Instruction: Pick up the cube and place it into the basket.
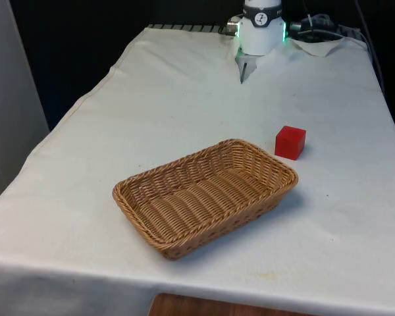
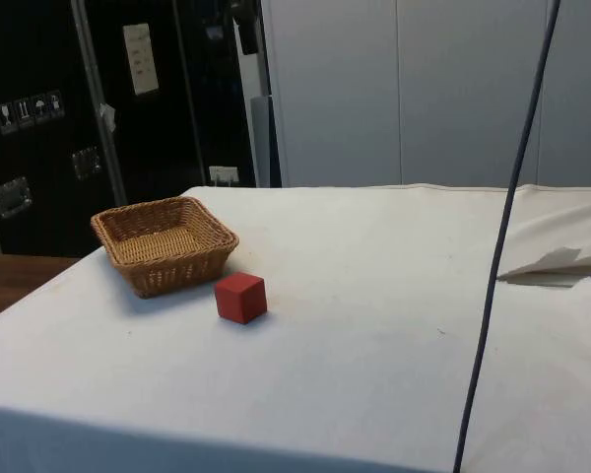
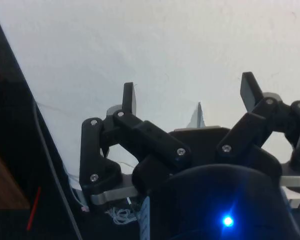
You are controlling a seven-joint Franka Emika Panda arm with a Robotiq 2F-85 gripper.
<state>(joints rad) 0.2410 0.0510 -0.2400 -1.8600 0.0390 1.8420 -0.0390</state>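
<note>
Front view: a small red cube [image 1: 290, 142] sits on the white-clothed table [image 1: 184, 105], just off the far right corner of an oblong wicker basket [image 1: 206, 195] lying diagonally, near-left to far-right. Side view: cube upright beside the basket. Wrist view: the black claw [image 3: 190, 95] spread wide above bare cloth.

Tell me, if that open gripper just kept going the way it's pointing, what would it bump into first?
Most likely the bare white cloth: the gripper points down at it with nothing between its open fingers. The red cube and basket seem well off that line, though depth is unclear.
</note>
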